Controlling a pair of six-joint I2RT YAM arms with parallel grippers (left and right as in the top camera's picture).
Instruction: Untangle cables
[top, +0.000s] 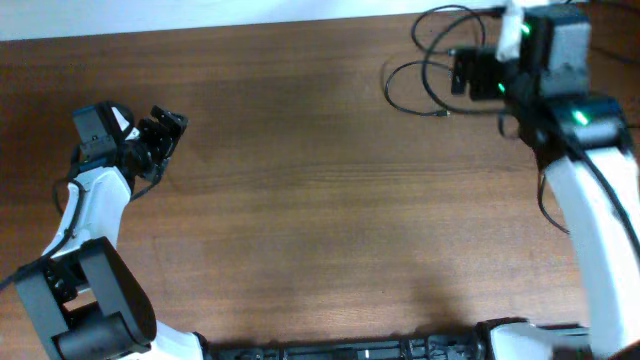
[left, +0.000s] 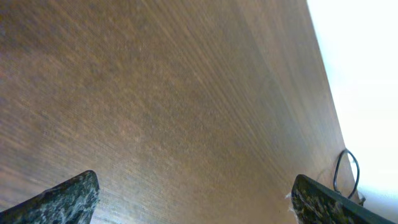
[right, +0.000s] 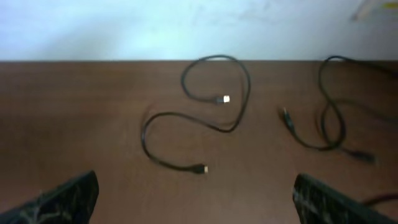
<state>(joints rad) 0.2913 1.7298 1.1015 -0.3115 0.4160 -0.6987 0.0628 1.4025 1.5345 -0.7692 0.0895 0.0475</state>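
Thin black cables (top: 420, 85) lie in loops at the table's far right corner, partly hidden under my right arm. In the right wrist view one cable (right: 239, 102) curls in an S with two metallic-tipped plugs, and a second cable (right: 329, 124) lies apart to its right. My right gripper (right: 196, 199) is open and empty, hovering short of them. My left gripper (top: 165, 130) is open and empty at the far left, above bare wood; a cable loop (left: 348, 168) shows far off in its view.
The brown wooden table (top: 300, 180) ends at a white wall along its far edge (right: 124, 60). Both arm bases stand at the near edge.
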